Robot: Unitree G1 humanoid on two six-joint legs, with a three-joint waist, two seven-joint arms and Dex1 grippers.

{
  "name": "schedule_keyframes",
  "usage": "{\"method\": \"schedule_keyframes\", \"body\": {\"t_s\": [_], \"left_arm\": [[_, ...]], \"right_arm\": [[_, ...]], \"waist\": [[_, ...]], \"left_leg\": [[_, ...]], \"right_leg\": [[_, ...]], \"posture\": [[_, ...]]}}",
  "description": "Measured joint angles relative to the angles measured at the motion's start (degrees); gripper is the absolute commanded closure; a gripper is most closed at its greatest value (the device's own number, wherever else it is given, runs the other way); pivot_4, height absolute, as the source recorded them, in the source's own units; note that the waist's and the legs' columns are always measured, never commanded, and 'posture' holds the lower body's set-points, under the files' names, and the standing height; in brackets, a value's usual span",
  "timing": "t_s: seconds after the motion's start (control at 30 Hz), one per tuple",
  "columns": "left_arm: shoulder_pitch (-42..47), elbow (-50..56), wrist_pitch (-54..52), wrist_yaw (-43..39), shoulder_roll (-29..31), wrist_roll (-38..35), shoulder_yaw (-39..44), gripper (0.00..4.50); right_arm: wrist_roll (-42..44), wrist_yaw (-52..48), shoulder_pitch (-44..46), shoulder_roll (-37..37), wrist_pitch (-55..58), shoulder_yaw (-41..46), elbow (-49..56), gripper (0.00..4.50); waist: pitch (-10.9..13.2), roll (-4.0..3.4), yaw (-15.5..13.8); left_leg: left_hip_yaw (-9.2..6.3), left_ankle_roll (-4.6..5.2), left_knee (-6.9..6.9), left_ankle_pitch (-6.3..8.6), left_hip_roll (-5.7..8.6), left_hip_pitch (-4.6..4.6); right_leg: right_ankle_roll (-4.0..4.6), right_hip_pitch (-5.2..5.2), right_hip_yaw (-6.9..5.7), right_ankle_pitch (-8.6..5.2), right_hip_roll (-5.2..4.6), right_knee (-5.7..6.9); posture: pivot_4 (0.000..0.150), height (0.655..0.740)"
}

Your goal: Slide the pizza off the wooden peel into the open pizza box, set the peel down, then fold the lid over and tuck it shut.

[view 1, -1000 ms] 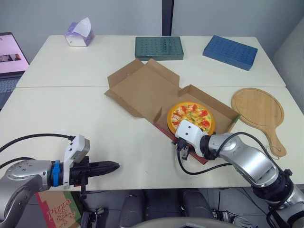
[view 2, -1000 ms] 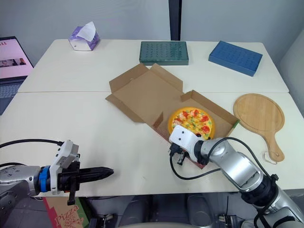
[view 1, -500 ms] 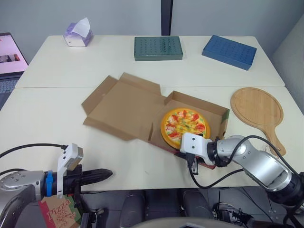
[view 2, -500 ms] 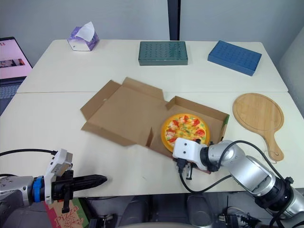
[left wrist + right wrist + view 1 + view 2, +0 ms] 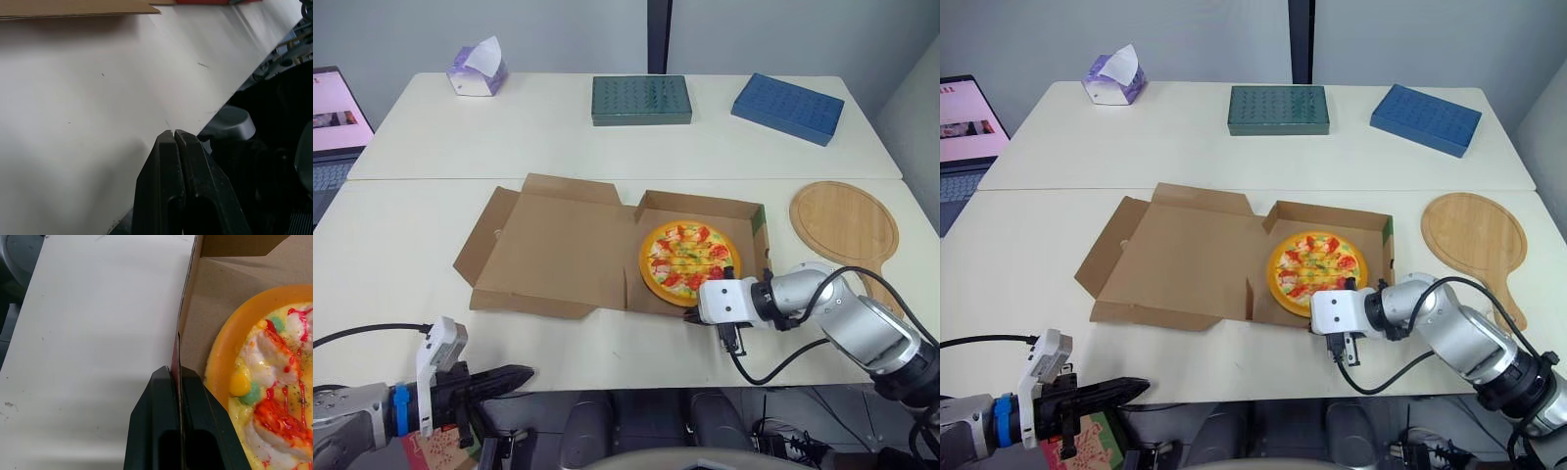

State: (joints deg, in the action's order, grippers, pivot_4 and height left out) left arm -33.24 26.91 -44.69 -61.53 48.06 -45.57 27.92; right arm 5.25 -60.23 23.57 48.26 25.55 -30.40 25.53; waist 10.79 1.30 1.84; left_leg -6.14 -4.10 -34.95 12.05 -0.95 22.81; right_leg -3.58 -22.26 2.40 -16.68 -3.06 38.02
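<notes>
One pizza (image 5: 689, 259) sits inside the open pizza box (image 5: 700, 205), in its right half. The lid (image 5: 558, 250) lies flat on the worktop (image 5: 401, 255), to the left of the pizza.

The right fingers (image 5: 156, 401) pinch the thin front wall of the pizza box, just beside the pizza. One finger is on the inside of the wall and the other is on the outside.

The left fingers (image 5: 164, 156) are pressed together and hold nothing. They hang at the near edge of the worktop, well apart from the pizza box.

The wooden peel (image 5: 843, 223) lies flat on the worktop, to the right of the pizza box and not touching it.

At the far side sit a green box (image 5: 641, 99), a blue box (image 5: 787, 108) and a tissue box (image 5: 475, 70). A laptop (image 5: 333, 108) is at the far left.
</notes>
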Motion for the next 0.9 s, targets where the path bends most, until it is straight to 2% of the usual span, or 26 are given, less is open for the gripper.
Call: {"method": "schedule_keyframes", "body": {"t_s": [0.07, 0.17, 0.37, 0.53, 0.57, 0.67, 0.9], "left_arm": [[0.05, 0.56, -1.27, 1.5, -1.1, -1.67, 0.64, 4.5], [-0.57, 2.11, -2.65, 3.52, -2.76, -3.93, 1.85, 4.5], [-2.07, 3.29, -3.7, 7.43, -6.16, -6.71, 4.74, 4.5], [-3.62, 3.4, -4.19, 12.09, -11.12, -11.72, 9.59, 4.5], [-4.28, 3.22, -4.54, 12.75, -12.0, -13.07, 10.6, 4.5], [-5.02, 0.93, -6.87, 18.2, -15.73, -19.9, 13.65, 3.93], [-5.58, -2.15, -7.38, 38.91, -24.55, -42.21, 16.29, 1.75]], "right_arm": [[-0.23, 0.03, 0.16, -1.12, 0.05, 0.0, -0.69, 4.46], [-0.67, -0.48, 0.28, -1.43, 0.11, 0.21, -1.2, 3.81], [1.61, -3.38, 0.48, 0.73, 0.91, 5.72, -0.3, 1.77], [11.63, -7.02, 0.73, 2.56, 6.73, 13.88, 6.9, 0.05], [13.36, -7.2, 1.05, 2.55, 7.89, 15.23, 7.94, 0.02], [16.92, -6.97, 2.8, 2.19, 10.52, 17.46, 9.06, 0.0], [19.86, -5.53, 6.3, 0.28, 12.93, 17.84, 9.11, 0.0]], "waist": [[0.0, 0.0, 0.07], [0.0, 0.0, 0.0], [0.0, 0.0, -0.07], [0.0, 0.0, -0.02], [0.0, 0.0, 0.0], [-0.01, 0.02, -0.06], [-0.03, 0.04, -0.22]], "left_leg": [[0.0, 0.0, 0.0, 0.0, 0.0, 0.0], [0.0, 0.0, 0.0, 0.0, 0.01, 0.0], [-0.01, 0.0, -0.01, 0.0, 0.02, -0.01], [-0.01, 0.0, -0.01, 0.01, 0.01, -0.01], [-0.01, 0.0, 0.0, 0.0, 0.01, -0.01], [-0.01, 0.0, -0.04, 0.0, 0.01, -0.03], [-0.02, 0.0, -0.08, 0.0, 0.02, -0.02]], "right_leg": [[0.0, 0.0, 0.0, 0.0, 0.0, 0.0], [0.01, 0.01, 0.01, 0.01, 0.0, -0.01], [0.03, 0.04, 0.01, -0.01, -0.01, -0.01], [0.0, 0.04, 0.0, -0.01, -0.01, -0.02], [0.01, 0.04, 0.0, -0.03, -0.01, -0.03], [0.08, 0.05, 0.01, -0.14, -0.02, -0.02], [0.12, 0.06, 0.02, -0.09, -0.06, -0.03]], "posture": [[0.15, 0.74], [0.15, 0.74], [0.15, 0.74], [0.15, 0.74], [0.15, 0.74], [0.15, 0.74], [0.15, 0.74]]}}
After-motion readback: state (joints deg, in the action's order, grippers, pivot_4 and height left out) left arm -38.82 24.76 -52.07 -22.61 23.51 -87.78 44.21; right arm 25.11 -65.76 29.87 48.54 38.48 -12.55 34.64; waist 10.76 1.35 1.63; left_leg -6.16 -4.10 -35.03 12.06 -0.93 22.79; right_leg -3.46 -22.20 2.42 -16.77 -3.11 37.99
